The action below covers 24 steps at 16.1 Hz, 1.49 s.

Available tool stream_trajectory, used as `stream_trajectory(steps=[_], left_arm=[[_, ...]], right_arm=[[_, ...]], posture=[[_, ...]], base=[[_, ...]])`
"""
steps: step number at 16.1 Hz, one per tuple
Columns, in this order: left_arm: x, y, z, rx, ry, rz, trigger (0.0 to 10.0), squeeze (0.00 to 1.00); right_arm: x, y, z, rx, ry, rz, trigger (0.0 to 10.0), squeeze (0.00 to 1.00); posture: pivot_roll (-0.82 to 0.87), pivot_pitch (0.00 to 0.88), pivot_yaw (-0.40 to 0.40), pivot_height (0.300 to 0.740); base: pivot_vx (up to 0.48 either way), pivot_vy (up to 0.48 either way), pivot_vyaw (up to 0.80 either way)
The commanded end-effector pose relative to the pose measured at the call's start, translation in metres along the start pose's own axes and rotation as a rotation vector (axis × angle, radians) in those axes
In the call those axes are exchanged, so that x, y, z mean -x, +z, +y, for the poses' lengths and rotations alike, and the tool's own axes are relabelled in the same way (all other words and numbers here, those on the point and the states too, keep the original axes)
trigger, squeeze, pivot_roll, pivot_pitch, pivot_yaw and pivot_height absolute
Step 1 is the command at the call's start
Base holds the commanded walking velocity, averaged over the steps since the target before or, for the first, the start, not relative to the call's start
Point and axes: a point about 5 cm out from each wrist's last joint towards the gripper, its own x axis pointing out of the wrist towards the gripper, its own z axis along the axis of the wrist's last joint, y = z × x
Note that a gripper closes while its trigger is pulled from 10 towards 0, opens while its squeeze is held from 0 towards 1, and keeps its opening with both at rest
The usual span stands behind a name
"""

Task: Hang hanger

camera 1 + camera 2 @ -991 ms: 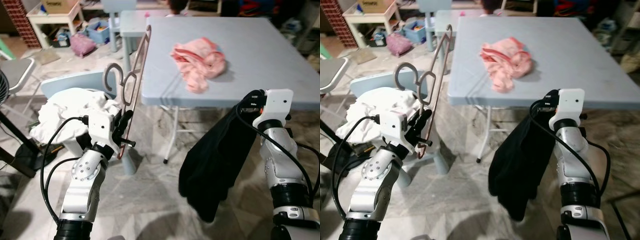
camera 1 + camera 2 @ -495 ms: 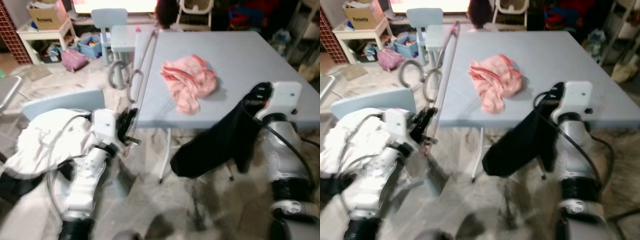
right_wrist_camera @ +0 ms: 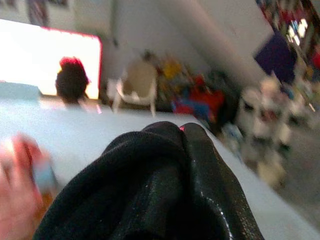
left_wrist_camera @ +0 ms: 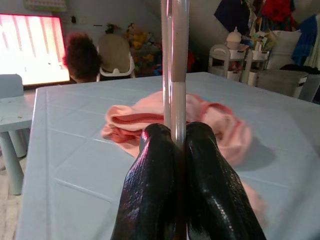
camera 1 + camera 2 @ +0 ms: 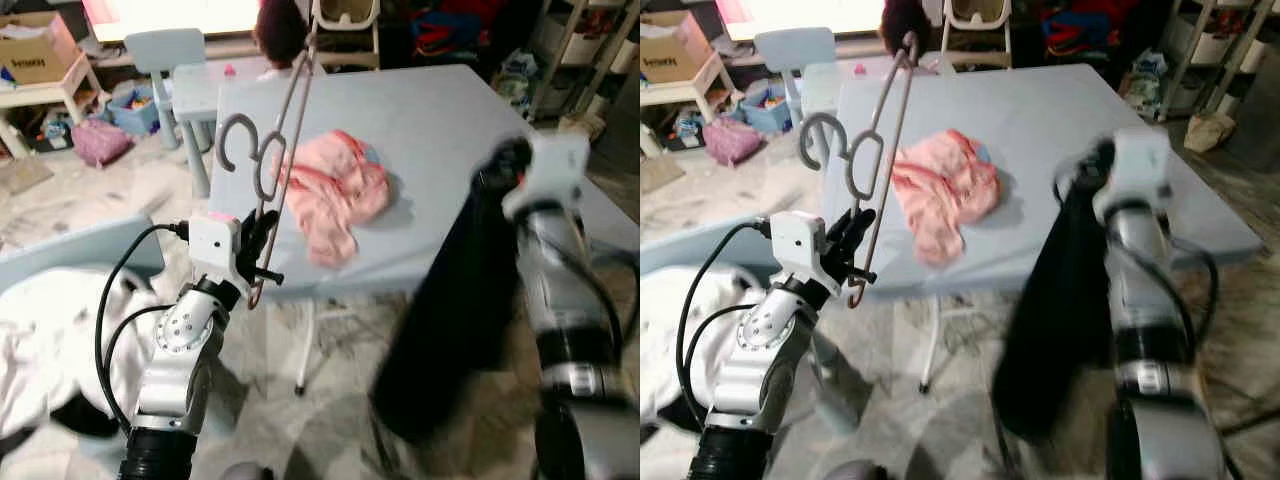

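Over on the robot's left, left end effector (image 5: 262, 262) raised in front of the pale blue surface (image 5: 440, 130), black fingers (image 4: 155, 175) pinched tight on the metal hanger (image 5: 285, 130) — gripping its long straight bar low down. Hanger standing nearly upright, leaning a bit away from the robot, grey hook curled off to the left side near the top half, top end poking up past the far edge of the surface. From the left wrist view, the bar runs straight up between the two closed pads.

Lying on the surface just behind the hanger: a crumpled pink garment (image 5: 335, 195), bunched up, well inside the near edge.

On the right, right end effector (image 3: 182, 131) lifted near the surface's right side, fingers closed on a black garment (image 5: 450, 320) — cloth draped over them and hanging down long in front of the surface edge, blurry.

Low on the left, white cloth (image 5: 40, 350) heaped on a pale blue chair (image 5: 90, 265). Further back, a small blue chair (image 5: 165, 48) and a cardboard box (image 5: 35, 55) on a white side table, plus a person's dark hair (image 5: 280, 30) past the far edge in front of a bright screen.
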Motion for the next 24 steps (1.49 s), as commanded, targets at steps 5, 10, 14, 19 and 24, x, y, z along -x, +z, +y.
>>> stream_trajectory(steps=[5,10,14,19,24], left_arm=[[0.000,0.002,0.009,-0.036,0.057,0.008,10.0,0.00],[0.003,0.003,0.008,-0.034,0.070,0.000,10.0,0.00],[0.001,0.004,0.004,-0.040,0.091,-0.009,10.0,0.00],[0.005,0.006,0.003,-0.012,0.077,-0.024,10.0,0.00],[0.007,0.005,0.001,0.000,0.066,-0.023,10.0,0.00]], right_arm=[[-0.053,0.076,0.045,-0.062,0.152,-0.227,10.0,0.00],[-0.074,0.136,0.097,-0.275,0.200,-0.360,10.0,0.00],[-0.072,0.136,0.125,-0.329,0.271,-0.344,10.0,0.00],[-0.063,0.084,0.097,-0.272,0.231,-0.257,10.0,0.00],[-0.043,0.036,0.059,-0.193,0.190,-0.170,10.0,0.00]], posture=[[-0.05,0.000,-0.024,0.740],[-0.02,0.000,-0.044,0.740],[-0.01,0.000,-0.057,0.740],[-0.01,0.000,-0.054,0.740],[-0.03,0.000,-0.033,0.740]], base=[[0.181,0.000,0.00],[0.000,0.000,0.00],[0.000,0.000,0.00],[0.000,0.000,0.00],[0.215,0.000,0.17]])
